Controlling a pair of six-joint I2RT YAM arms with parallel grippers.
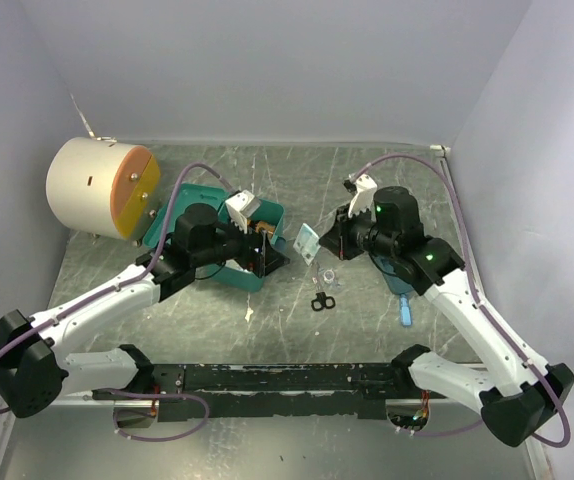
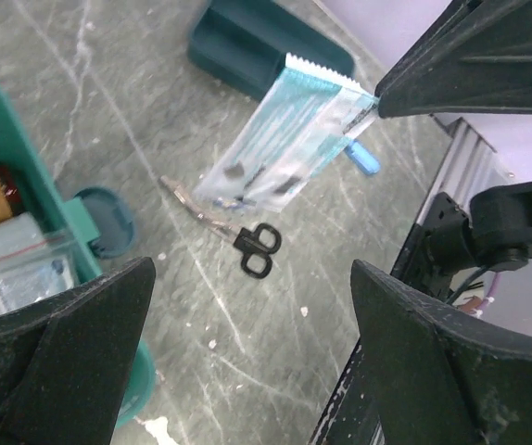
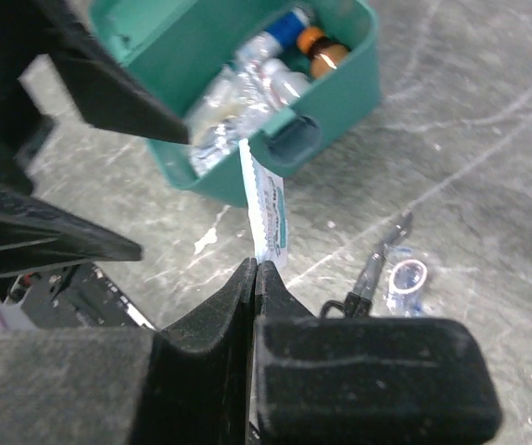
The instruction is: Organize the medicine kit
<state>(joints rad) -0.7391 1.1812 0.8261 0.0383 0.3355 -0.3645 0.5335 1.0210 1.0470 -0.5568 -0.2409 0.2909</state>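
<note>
Here, pale blank walls (image 1: pixel 267 70) close round one gray marbled table (image 1: pixel 297 170). One cream drum (image 1: pixel 92 185) lies on its side at the back left. Near it sits one teal medicine kit (image 3: pixel 335 93), open top up, its latch side turned toward the right arm; the left arm hides its long axis. The left gripper (image 2: pixel 252 278) hangs just beside that latch side, jaws spread wide, empty. The right gripper (image 3: pixel 255 269) pinches one flat packet (image 3: pixel 266 218) tight. One pair of scissors (image 1: pixel 322 298) lies between the arms.
</note>
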